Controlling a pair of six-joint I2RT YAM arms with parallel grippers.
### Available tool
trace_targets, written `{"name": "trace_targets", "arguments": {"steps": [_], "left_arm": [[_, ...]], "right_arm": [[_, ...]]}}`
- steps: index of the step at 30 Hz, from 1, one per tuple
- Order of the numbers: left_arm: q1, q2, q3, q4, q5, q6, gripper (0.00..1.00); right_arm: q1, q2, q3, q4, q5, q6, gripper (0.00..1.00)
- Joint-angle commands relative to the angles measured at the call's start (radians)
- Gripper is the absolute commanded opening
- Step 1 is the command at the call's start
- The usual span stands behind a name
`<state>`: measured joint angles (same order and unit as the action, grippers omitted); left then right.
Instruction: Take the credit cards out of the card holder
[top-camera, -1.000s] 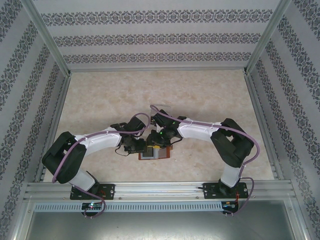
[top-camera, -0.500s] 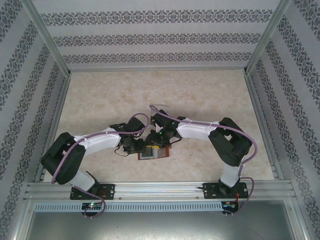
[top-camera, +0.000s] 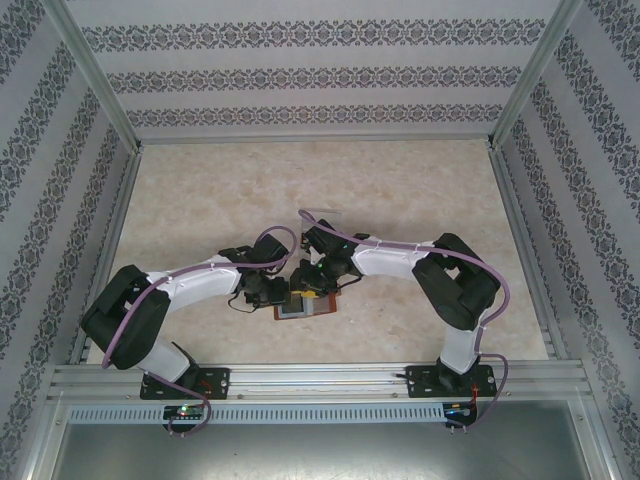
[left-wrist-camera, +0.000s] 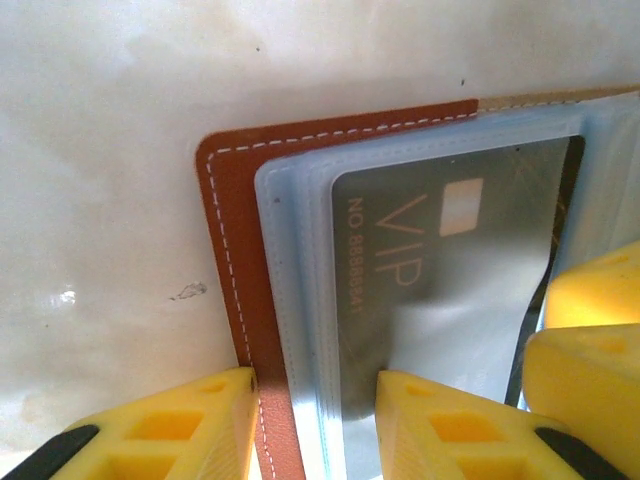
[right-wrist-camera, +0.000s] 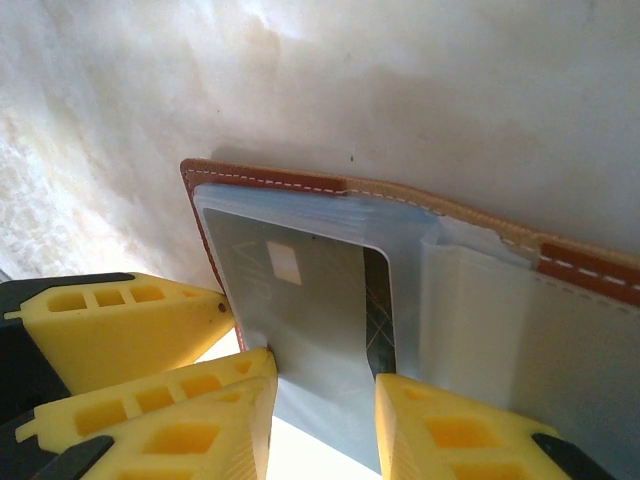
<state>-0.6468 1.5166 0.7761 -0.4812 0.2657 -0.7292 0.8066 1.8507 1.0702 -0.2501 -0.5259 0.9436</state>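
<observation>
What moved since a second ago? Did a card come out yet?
Only a little. The right arm leaned slightly left, and the card holder slid a touch left with it. Nothing was grabbed or let go. The left hand and right hand stayed pressed on it, and the grey card is still in its sleeve.

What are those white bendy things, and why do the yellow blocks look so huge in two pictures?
Those are two white robot arms bolted to a pale stone-patterned table. One camera looks down from above; two small cameras ride on the wrists, so the yellow plastic fingers look huge there. On the table lies an open reddish-brown leather wallet, with a grey plastic card marked VIP tucked in its clear pocket. The left gripper straddles the wallet's edge; the right gripper straddles the pocket. Whether they squeeze, I cannot tell.
</observation>
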Motion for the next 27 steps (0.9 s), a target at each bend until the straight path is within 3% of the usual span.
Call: {"name": "trace_targets", "arguments": {"steps": [1, 22, 27], "left_arm": [[-0.014, 0.006, -0.016, 0.052, 0.029, 0.016, 0.37], [-0.008, -0.11, 0.02, -0.059, -0.097, 0.021, 0.38], [0.004, -0.097, 0.002, -0.031, -0.085, 0.025, 0.38]], "right_arm": [[0.02, 0.06, -0.034, 0.075, 0.02, 0.031, 0.33], [0.017, 0.018, -0.071, 0.088, 0.046, 0.04, 0.3], [0.018, 0.014, -0.071, 0.091, 0.045, 0.041, 0.28]]}}
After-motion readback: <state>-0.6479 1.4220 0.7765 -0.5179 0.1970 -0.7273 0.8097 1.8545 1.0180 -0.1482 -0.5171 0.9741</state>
